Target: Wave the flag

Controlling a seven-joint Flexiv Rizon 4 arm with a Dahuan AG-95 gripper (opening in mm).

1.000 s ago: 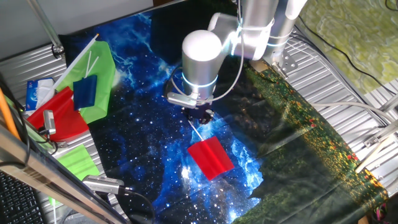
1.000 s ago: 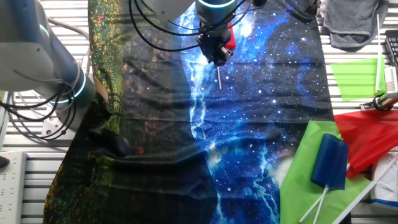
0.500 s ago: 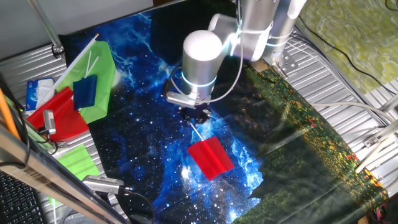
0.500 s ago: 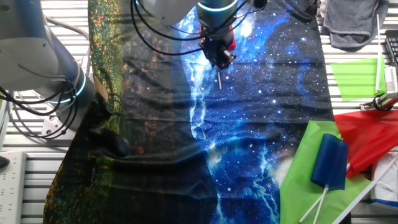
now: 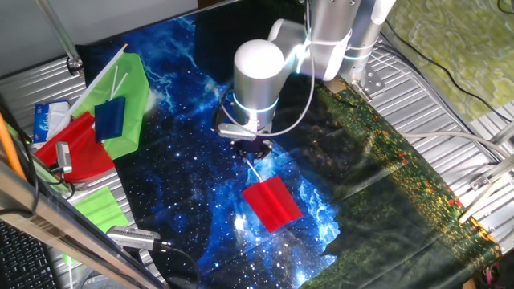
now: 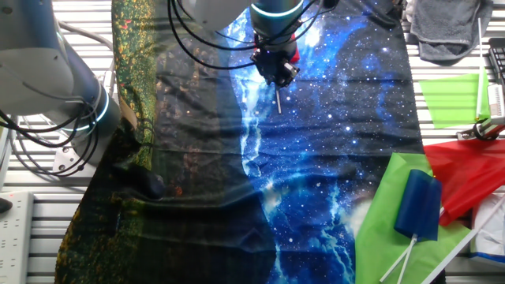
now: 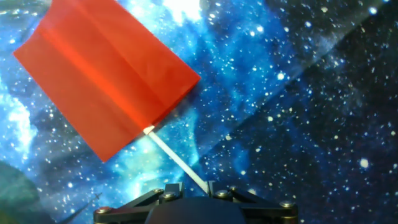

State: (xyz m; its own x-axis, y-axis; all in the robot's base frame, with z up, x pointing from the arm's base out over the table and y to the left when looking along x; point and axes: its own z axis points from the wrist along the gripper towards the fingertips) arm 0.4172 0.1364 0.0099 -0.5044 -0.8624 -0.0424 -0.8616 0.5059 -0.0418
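The flag is a small red cloth on a thin white stick, lying flat on the starry blue cloth. In the hand view the red cloth fills the upper left and the stick runs down between my fingertips. My gripper is low over the stick's free end, with the jaws close together on it. In the other fixed view the gripper hides most of the flag, and only the stick's end and a bit of red show.
A pile of other flags lies at the table's side: lime-green, a larger red one and a rolled blue one. The same pile shows in the other fixed view. A dark flowered cloth covers the table's other half.
The gripper shifted slightly along the stick a second ago and has since stayed still. The flag has not moved on the cloth.
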